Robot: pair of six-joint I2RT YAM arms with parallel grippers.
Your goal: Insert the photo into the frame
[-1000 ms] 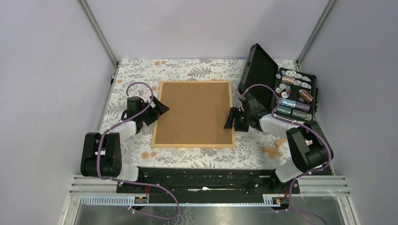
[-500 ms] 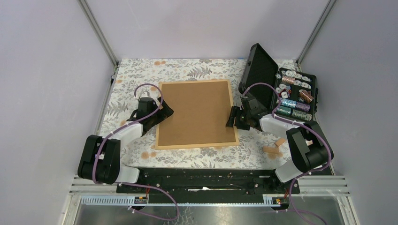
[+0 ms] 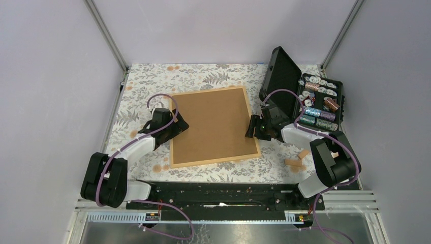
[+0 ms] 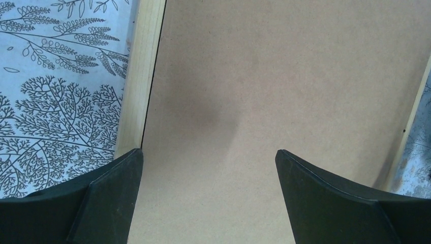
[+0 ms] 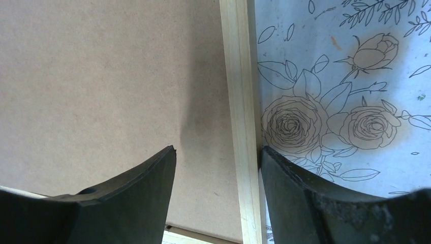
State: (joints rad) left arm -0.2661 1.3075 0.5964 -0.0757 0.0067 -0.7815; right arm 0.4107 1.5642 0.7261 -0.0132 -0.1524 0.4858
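Note:
The frame [image 3: 216, 160], thin light wood, lies flat on the floral cloth and is slightly skewed. A plain brown backing board [image 3: 213, 124] fills it, face up. The photo is hidden. My left gripper [image 3: 179, 124] is at the frame's left side, open. In the left wrist view its fingers are wide apart, the left one at the left moulding, the right one over the board [image 4: 284, 76]. My right gripper [image 3: 250, 127] is at the frame's right side, open. In the right wrist view it straddles the right moulding [image 5: 239, 101]: one finger over the board [image 5: 101, 76], the other against the moulding's outer side.
An open black hard case [image 3: 284, 81] stands at the back right, its tray of shiny rolls and chips [image 3: 320, 101] behind my right arm. Small wooden blocks [image 3: 297, 160] lie at the near right. Grey walls enclose the table on three sides.
My left gripper has moved nearer and to the right, in over the frame's left edge. The frame has turned slightly anticlockwise on the cloth. The right gripper has barely moved.

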